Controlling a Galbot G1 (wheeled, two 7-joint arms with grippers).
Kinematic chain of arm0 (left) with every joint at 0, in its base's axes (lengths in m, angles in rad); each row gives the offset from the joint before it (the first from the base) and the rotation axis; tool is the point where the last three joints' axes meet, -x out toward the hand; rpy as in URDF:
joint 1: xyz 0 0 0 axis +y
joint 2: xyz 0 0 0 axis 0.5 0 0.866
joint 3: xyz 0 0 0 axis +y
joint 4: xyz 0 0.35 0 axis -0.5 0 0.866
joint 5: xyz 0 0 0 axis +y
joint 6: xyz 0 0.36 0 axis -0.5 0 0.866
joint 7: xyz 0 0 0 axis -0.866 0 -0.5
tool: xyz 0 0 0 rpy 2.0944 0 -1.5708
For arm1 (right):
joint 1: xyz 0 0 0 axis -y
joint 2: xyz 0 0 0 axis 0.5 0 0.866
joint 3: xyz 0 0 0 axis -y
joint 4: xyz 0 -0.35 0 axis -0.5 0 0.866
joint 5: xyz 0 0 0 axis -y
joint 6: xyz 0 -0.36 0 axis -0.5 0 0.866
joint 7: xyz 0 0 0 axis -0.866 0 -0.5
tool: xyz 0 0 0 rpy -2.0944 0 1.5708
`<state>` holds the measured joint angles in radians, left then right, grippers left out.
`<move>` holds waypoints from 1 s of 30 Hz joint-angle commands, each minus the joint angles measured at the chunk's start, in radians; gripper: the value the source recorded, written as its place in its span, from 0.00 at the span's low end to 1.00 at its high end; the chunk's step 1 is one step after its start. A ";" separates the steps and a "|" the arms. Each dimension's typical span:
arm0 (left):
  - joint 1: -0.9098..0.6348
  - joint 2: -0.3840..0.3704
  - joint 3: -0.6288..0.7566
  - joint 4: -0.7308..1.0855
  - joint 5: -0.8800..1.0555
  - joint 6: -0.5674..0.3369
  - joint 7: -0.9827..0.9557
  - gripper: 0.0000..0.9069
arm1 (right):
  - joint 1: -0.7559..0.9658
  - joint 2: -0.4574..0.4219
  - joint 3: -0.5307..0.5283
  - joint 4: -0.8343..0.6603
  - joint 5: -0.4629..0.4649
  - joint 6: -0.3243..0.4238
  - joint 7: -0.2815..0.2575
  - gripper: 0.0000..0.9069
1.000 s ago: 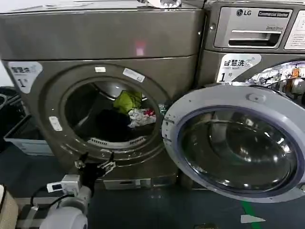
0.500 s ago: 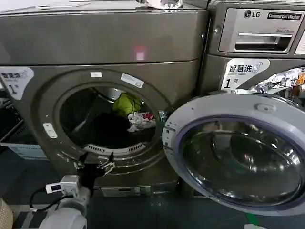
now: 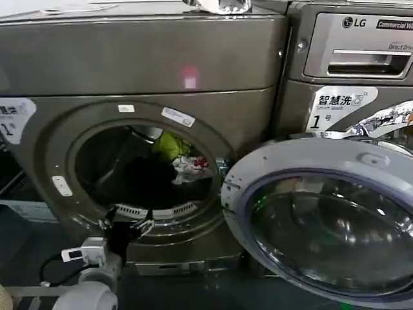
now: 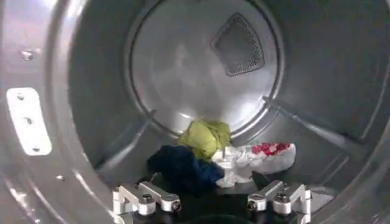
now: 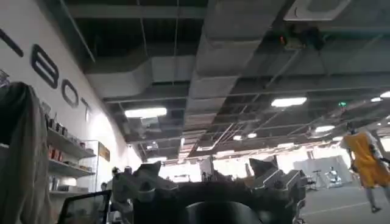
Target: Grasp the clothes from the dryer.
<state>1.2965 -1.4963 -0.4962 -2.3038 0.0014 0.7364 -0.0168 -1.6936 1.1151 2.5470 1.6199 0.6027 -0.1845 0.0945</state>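
left tool (image 3: 126,224) spread apart at the dryer (image 3: 142,61) mouth, clothes (image 4: 213,152) seemingly untouched inside

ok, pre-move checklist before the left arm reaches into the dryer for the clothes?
1. Door clear of the path: ok. The dryer porthole is open, and the door is swung out to the robot's right.
2. Target visible: ok. The clothes lie heaped on the drum floor: yellow-green, dark navy, white with red.
3. Left gripper ready: ok. Its fingers are open, at the porthole's lower rim, facing the heap.
4. Contact with clothes: not yet. There is a gap between the fingers and the heap.
5. Rim clearance: cannot tell. The gripper sits close to the lower lip.
6. Right gripper out of the way: ok. It points up at the ceiling, fingers open.
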 commanded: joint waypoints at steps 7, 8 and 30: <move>0.001 0.000 -0.002 0.003 0.000 0.049 -0.002 1.00 | 0.002 0.001 -0.002 0.003 -0.001 -0.001 -0.001 1.00; 0.001 0.000 -0.002 0.003 0.000 0.049 -0.002 1.00 | 0.002 0.001 -0.002 0.003 -0.001 -0.001 -0.001 1.00; 0.006 -0.003 -0.002 0.004 0.002 0.049 -0.007 1.00 | 0.005 0.003 -0.007 0.002 -0.002 0.000 0.000 1.00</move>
<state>1.3022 -1.4986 -0.4985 -2.3001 0.0029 0.7364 -0.0231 -1.6893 1.1180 2.5402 1.6215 0.6010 -0.1847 0.0942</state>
